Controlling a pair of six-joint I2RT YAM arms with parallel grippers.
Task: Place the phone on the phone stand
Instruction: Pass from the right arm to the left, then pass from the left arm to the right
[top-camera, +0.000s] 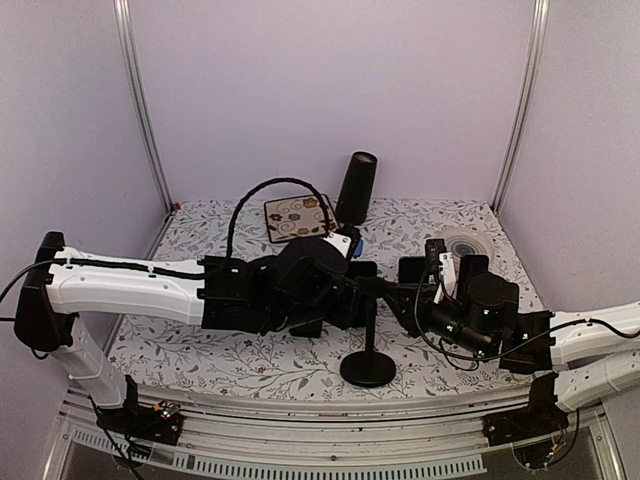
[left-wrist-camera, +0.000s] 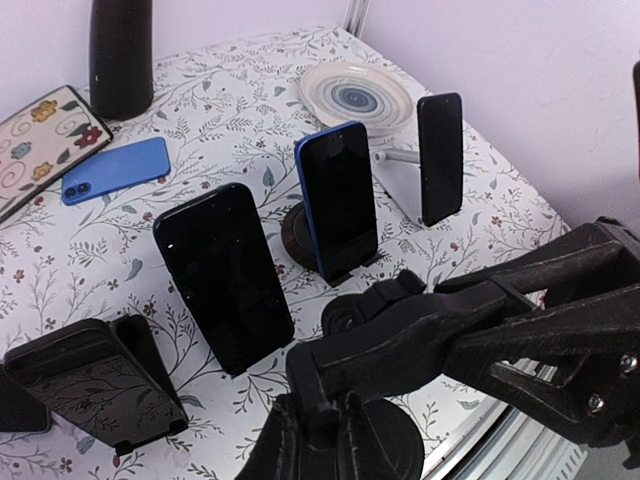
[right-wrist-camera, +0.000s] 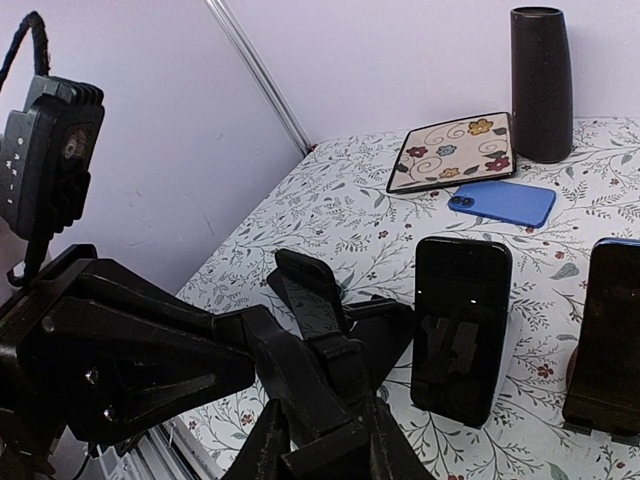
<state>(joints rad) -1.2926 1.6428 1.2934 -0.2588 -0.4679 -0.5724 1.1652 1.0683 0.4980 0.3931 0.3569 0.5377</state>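
Left wrist view: blue phone (left-wrist-camera: 112, 168) lies flat beyond the phone stand (left-wrist-camera: 350, 370) — nearer the left claw (left-wrist-camera: 455, 335), pressed together; right claw (right-wrist-camera: 230, 350), cannot tell.

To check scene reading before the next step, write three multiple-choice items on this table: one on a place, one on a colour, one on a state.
1. Where does the black cylinder stand?
A. At the far edge, beside the patterned tile
B. At the near left corner
C. At the near right corner

2. What colour is the flat phone lying near the tile?
A. Red
B. Blue
C. White

3. How does the black phone at the white stand sit?
A. Flat, face down
B. Hanging from a gripper
C. Upright, leaning on the stand

Answers:
1 A, since the top view shows it at the back next to the tile.
2 B, since both wrist views show a blue back with the camera lenses up.
3 C, since the left wrist view shows it on end against the white support.
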